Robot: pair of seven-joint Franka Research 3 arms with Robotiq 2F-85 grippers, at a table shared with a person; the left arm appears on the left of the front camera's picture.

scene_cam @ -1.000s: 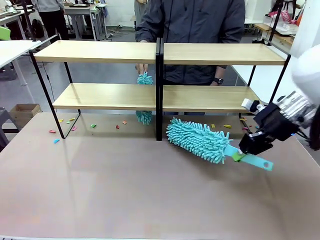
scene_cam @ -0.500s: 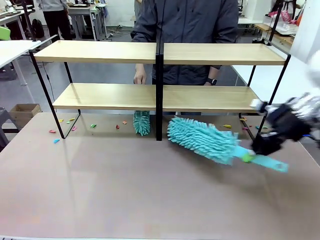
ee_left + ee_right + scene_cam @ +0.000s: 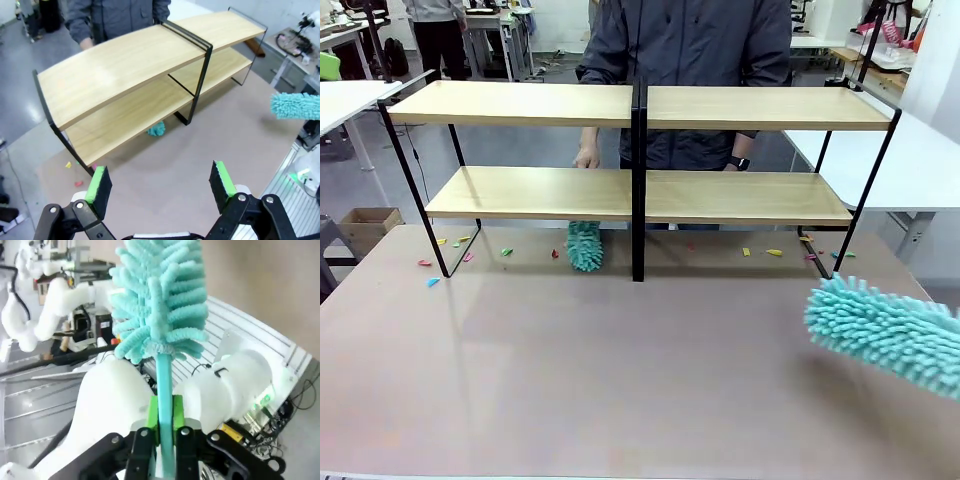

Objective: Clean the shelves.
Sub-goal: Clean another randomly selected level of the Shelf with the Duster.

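The shelves [image 3: 135, 75] stand well ahead of the left gripper [image 3: 160, 182], whose jaws gape wide and empty, apparently waiting in reserve. The right gripper [image 3: 165, 422] clamps its green pads [image 3: 178, 410] narrowly on the handle of a teal microfibre duster [image 3: 160, 295], head [image 3: 885, 330] jutting beyond the jaws, likely for sweeping. The person's smaller duster [image 3: 585, 245] works under the lower board among coloured scraps [image 3: 450, 255].
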